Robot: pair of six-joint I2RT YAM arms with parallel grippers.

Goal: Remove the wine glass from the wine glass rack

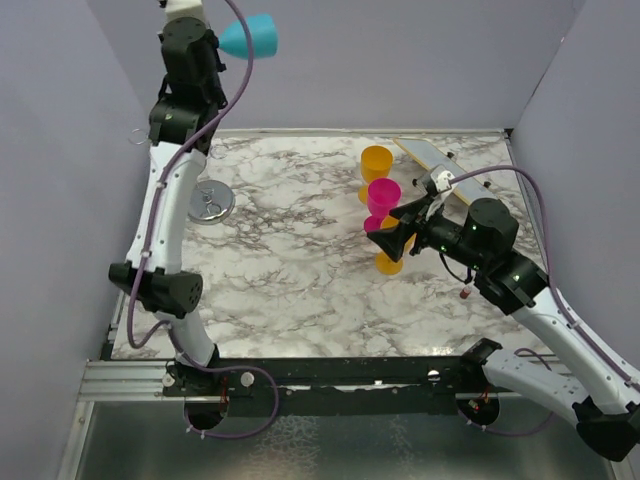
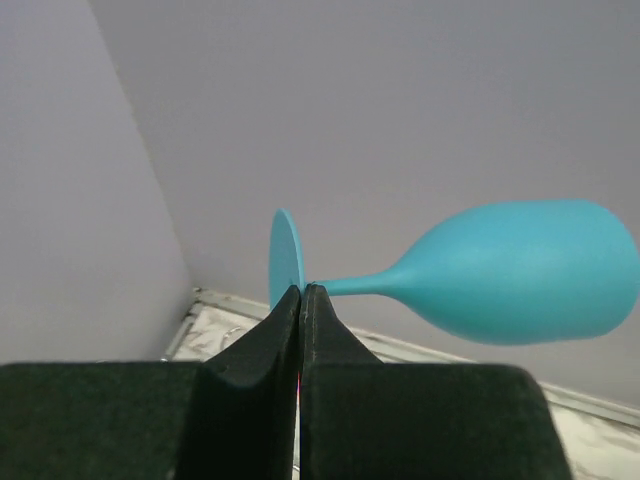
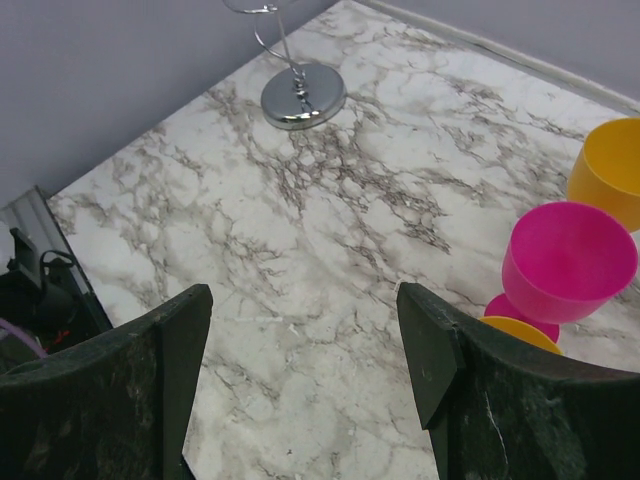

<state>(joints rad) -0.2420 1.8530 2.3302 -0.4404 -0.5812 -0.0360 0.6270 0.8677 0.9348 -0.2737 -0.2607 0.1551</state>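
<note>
Left gripper (image 2: pixel 301 292) is clamped on the thin stem of the wine glass (image 2: pixel 520 270), right beside its flat round foot. The smooth teal bowl lies sideways, high in the air against the grey wall. The wire rack (image 3: pixel 303 95), with a shiny disc base, stands on the veined marble table (image 3: pixel 330 230) at far left. Right gripper (image 3: pixel 305 370) has its jaws wide apart and holds nothing, near a pink cup (image 3: pixel 570 260) and a yellow cup (image 3: pixel 610 170).

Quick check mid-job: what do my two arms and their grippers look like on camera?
The left arm and right arm have white link shells and black joint housings, with a lilac cable looping along each. The left gripper and right gripper have matte black, wedge-shaped fingers.
</note>
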